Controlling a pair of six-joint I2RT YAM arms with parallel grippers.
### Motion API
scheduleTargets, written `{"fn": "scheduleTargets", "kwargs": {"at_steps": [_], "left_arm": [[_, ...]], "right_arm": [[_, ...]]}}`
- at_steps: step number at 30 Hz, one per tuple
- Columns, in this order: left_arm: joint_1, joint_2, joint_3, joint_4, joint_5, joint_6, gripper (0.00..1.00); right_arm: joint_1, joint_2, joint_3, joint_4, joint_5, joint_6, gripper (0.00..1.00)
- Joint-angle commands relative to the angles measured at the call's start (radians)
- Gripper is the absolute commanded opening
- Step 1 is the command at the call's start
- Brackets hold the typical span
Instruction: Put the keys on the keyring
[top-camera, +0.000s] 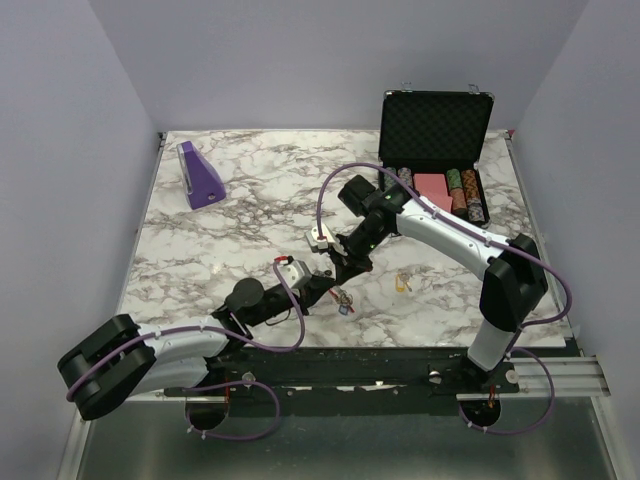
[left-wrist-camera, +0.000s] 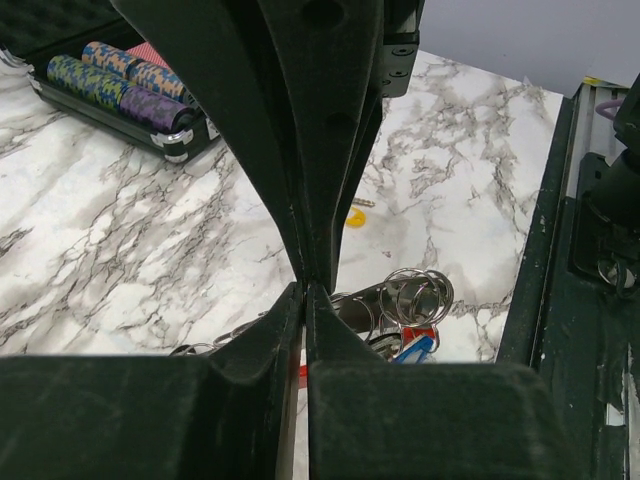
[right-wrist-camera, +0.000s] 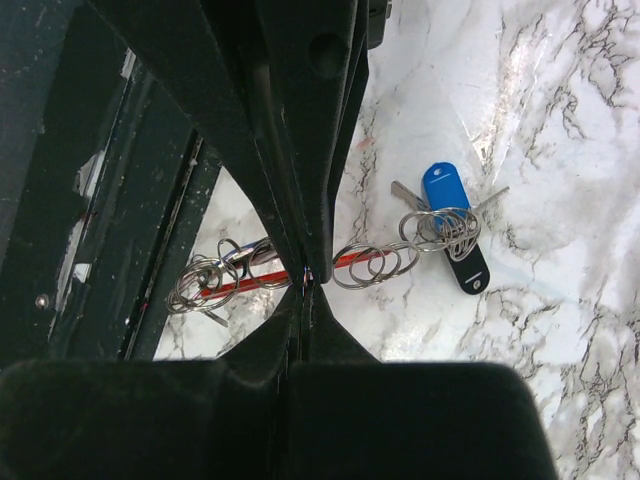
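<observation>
The keyring (top-camera: 344, 301) is held up at my gripper tips, above the marble near the front edge. In the right wrist view it is a red curved piece (right-wrist-camera: 240, 283) strung with several thin metal rings, a blue key (right-wrist-camera: 443, 186) and a dark tag (right-wrist-camera: 468, 270). In the left wrist view its rings (left-wrist-camera: 418, 297) and the blue key (left-wrist-camera: 412, 348) show. A yellow key (top-camera: 403, 284) lies apart to the right, also seen in the left wrist view (left-wrist-camera: 355, 216). My left gripper (top-camera: 322, 285) and right gripper (top-camera: 338, 272) are both shut and meet tip to tip at the red piece. Whether either pinches a ring is hidden.
An open black case (top-camera: 435, 150) with poker chips (left-wrist-camera: 120, 85) stands at the back right. A purple wedge (top-camera: 200, 178) stands at the back left. The table's front edge and a dark rail (left-wrist-camera: 570, 300) are close beside the keyring.
</observation>
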Motion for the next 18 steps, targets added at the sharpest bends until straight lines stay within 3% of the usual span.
{"fn": "scheduleTargets", "kwargs": {"at_steps": [1,6,11,18], "left_arm": [[0.002,0.014,0.021,-0.026,0.009,0.025,0.09],[0.002,0.007,0.027,-0.062,0.006,0.04,0.0],[0.002,-0.01,0.027,-0.094,0.009,0.062,0.0],[0.002,-0.099,-0.054,-0.022,-0.021,0.064,0.0]], "right_arm": [[0.009,0.008,0.005,-0.025,-0.044,-0.009,0.01],[0.009,0.006,0.005,-0.025,-0.046,-0.009,0.01],[0.009,0.006,0.005,-0.026,-0.049,-0.007,0.01],[0.007,0.0,0.011,-0.028,-0.073,0.001,0.27]]}}
